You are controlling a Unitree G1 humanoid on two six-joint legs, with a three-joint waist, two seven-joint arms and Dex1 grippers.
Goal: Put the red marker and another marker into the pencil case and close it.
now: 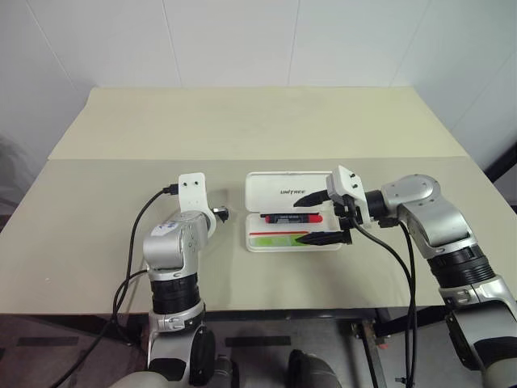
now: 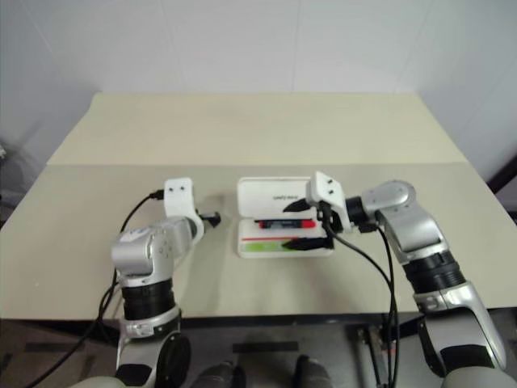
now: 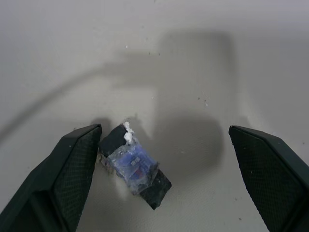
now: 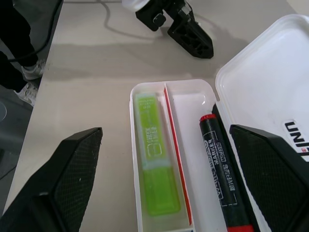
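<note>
Landmark: the pencil case (image 1: 283,194) lies open on the table (image 1: 242,129), its lid laid back flat on the far side of the tray.
Left claw: the left gripper (image 1: 220,214) is out to the left of the pencil case, near it but not touching. Its two black fingers (image 3: 72,164) are spread wide and hold nothing.
Small thing: in the left wrist view a little black and blue object (image 3: 135,164) lies on the table between the left claw's fingers, close to one of them. I cannot tell what it is.
Right claw: the right gripper (image 1: 317,218) hangs over the right end of the pencil case. It points sideways across the case. Its fingers (image 4: 67,174) are wide apart, one over the near edge and one over the lid. It holds nothing.
Green marker: another marker (image 4: 154,159) lies flat in the near slot of the pencil case tray, along the front wall.
Red marker: the red marker (image 4: 222,174) lies flat in the far slot of the tray, next to the hinge and the lid. A thin wall in the pencil case splits the two markers.
Lid: it is white inside with dark letters on it, and it is not closed.
Cable: a black cable (image 1: 129,250) runs over the table, well to the left of the pencil case.
</note>
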